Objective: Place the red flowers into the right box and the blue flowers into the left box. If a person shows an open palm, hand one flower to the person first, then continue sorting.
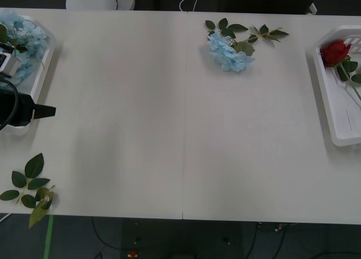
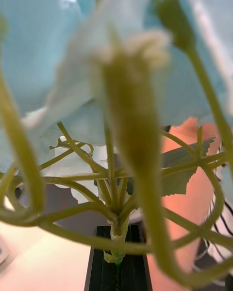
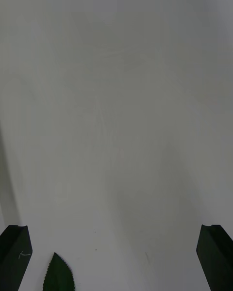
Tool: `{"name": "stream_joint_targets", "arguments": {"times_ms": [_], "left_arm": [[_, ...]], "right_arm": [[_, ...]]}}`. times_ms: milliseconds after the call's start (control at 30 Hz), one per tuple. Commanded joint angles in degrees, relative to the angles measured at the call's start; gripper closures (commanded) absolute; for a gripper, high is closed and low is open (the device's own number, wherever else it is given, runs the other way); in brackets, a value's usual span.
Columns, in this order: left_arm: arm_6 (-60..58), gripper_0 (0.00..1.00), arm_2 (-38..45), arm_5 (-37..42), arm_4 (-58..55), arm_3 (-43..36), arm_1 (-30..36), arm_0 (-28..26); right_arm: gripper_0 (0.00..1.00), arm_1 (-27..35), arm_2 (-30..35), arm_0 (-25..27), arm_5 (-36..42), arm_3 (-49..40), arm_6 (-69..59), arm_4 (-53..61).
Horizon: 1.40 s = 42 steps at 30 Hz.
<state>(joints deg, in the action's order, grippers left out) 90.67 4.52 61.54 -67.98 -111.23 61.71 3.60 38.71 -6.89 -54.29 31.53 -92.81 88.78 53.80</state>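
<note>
Sorting is partly done, we judge: one red rose lies in the right box and blue flowers fill the left box. Our right tool is pressed together on the stem of a blue hydrangea, held bloom-up so the petals hang free of the fingers; something pinkish, perhaps a hand, shows behind it, but we cannot tell. Our left tool hovers spread over the bare table near the left box, with a leaf tip lying below its fingers. Another blue cluster waits on the table's far side, and a leaf sprig lies at the near left corner.
</note>
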Motion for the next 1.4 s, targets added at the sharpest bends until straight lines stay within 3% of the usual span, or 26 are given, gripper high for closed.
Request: {"name": "stream_joint_targets", "arguments": {"times_ms": [33, 467, 533, 567, 600, 667, 700, 833, 1067, 1400], "left_arm": [[-1.5, 0.00, 2.0, -0.7, 0.5, -1.5, 0.0, -1.0], [-1.5, 0.00, 2.0, -0.7, 0.5, -1.5, 0.0, -1.0], [-1.5, 0.00, 2.0, -0.7, 0.5, -1.5, 0.0, -1.0], [-1.5, 0.00, 2.0, -0.7, 0.5, -1.5, 0.0, -1.0], [-1.5, 0.00, 2.0, -0.7, 0.5, -1.5, 0.0, -1.0], [-1.5, 0.00, 2.0, -0.7, 0.5, -1.5, 0.0, -1.0], [-1.5, 0.00, 2.0, -0.7, 0.5, -1.5, 0.0, -1.0], [-1.5, 0.00, 2.0, -0.7, 0.5, -1.5, 0.0, -1.0], [-1.5, 0.00, 2.0, -0.7, 0.5, -1.5, 0.0, -1.0], [-1.5, 0.00, 2.0, -0.7, 0.5, -1.5, 0.0, -1.0]], "right_arm": [[1.00, -2.9, -2.9, -1.9, -5.2, 2.0, 3.4, -4.2], [1.00, -3.7, -5.1, -2.2, -8.0, 2.9, 2.6, -8.5], [0.88, -3.7, -5.2, -2.3, -8.0, 2.9, 2.5, -8.6], [0.68, -3.6, -5.3, -2.3, -8.0, 2.9, 2.4, -8.5], [0.55, -3.6, -5.3, -2.2, -8.0, 2.9, 2.3, -8.4], [0.36, -3.5, -5.3, -2.3, -8.0, 2.9, 1.9, -7.9], [0.29, -3.4, -5.3, -2.3, -7.9, 2.9, 1.7, -7.7], [0.16, -3.2, -5.3, -2.3, -7.9, 2.9, 1.0, -7.0], [0.10, -0.7, -5.3, -2.2, -7.0, 2.1, -0.5, -4.3], [0.09, 13.4, -9.4, -2.2, 13.5, -2.4, 1.7, 2.4]]}}
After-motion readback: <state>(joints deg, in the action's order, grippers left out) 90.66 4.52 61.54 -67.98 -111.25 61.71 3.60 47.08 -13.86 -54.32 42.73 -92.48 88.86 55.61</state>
